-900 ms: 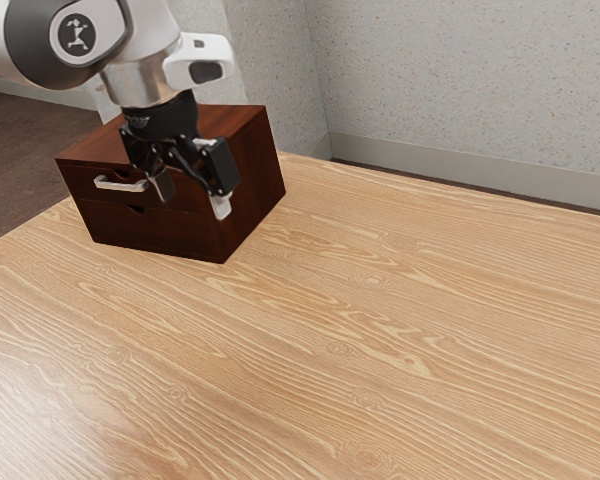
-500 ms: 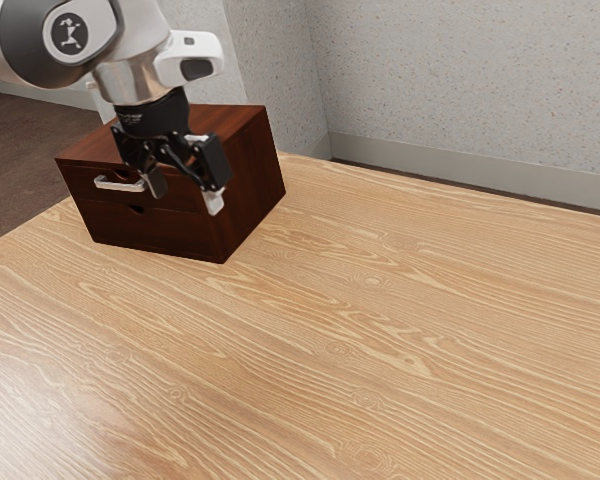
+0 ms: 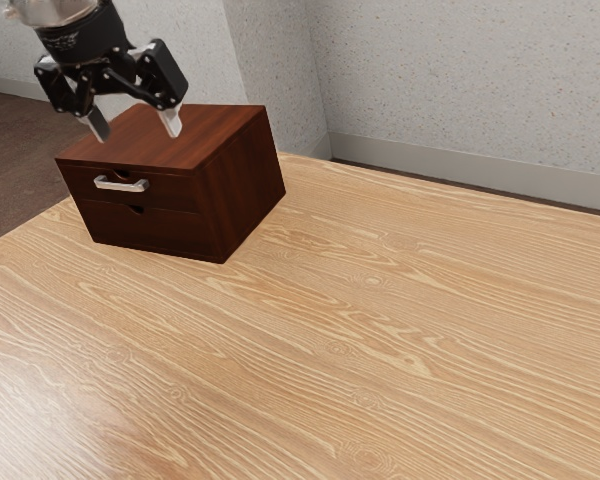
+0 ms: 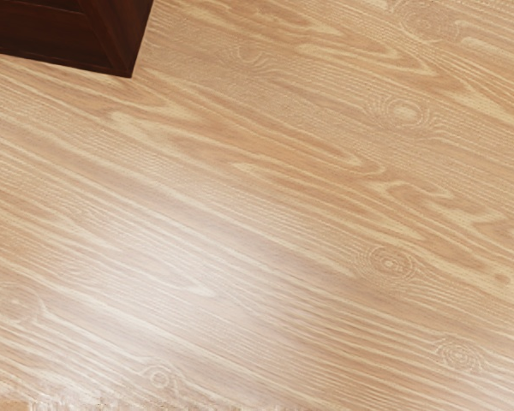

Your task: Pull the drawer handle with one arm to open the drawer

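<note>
A dark red-brown wooden drawer box [image 3: 195, 175] stands on the table at the exterior view's upper left. Its top drawer front carries a pale metal handle [image 3: 120, 184], and the drawer sits flush with the box. My black gripper [image 3: 133, 122] hangs open above the box's top, its two fingers spread wide with nothing between them, well above the handle. In the wrist view a corner of the box [image 4: 64, 34] shows against the table's wood grain.
The light wooden table [image 3: 380, 330] stretches wide toward the exterior view's right and front. A grey speckled wall [image 3: 460, 70] with a baseboard runs behind it. Dark floor [image 3: 20, 150] lies beyond the table's left edge.
My gripper has risen from in front of the drawer handle to above the box's top, and it has moved toward the exterior view's left. The drawer has not moved.
</note>
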You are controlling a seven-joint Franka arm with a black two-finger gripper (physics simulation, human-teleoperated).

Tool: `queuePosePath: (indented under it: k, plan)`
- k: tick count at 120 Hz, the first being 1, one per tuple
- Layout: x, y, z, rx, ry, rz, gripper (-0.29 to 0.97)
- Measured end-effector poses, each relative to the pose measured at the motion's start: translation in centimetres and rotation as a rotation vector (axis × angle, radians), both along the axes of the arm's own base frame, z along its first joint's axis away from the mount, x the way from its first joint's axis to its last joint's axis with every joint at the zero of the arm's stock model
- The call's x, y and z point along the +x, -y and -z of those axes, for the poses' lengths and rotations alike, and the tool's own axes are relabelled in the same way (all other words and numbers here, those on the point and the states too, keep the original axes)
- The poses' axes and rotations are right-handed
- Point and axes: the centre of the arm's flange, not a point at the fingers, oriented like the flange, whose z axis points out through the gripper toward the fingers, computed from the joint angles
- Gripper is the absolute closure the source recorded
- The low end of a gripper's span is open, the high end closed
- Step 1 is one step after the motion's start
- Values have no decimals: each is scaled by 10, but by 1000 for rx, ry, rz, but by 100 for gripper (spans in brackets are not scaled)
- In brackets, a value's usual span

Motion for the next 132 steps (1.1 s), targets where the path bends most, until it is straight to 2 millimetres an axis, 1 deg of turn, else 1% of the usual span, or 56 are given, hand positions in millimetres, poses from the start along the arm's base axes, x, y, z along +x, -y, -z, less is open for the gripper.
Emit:
queuePosePath:
  k: [20,41,49,55,59,63,66,70,75,83,87,91,95,100,117,126,132]
  plan:
    - [3,-16,8,-43,-3,-252,0]
    - [4,-35,11,-74,14,-463,0]
    - [8,-45,15,-83,20,-534,0]
    - [11,-57,19,-88,25,-592,0]
    - [13,-70,24,-92,28,-638,0]
    - [15,-89,30,-100,28,-692,0]
    - [13,-108,35,-108,30,-743,0]
    - [7,-142,42,-115,32,-825,0]
    - [-10,-193,47,-122,42,-944,0]
    - [-50,-271,54,-129,67,-1135,0]
    - [-68,-301,58,-131,80,-1214,0]
    - [-80,-321,62,-134,96,-1273,0]
    - [-85,-333,67,-141,109,-1310,0]
    - [-81,-337,75,-151,123,-1332,0]
    - [-44,-329,103,-179,167,-1343,0]
    - [-29,-336,121,-195,183,-1367,0]
    - [-20,-344,136,-206,189,-1387,0]
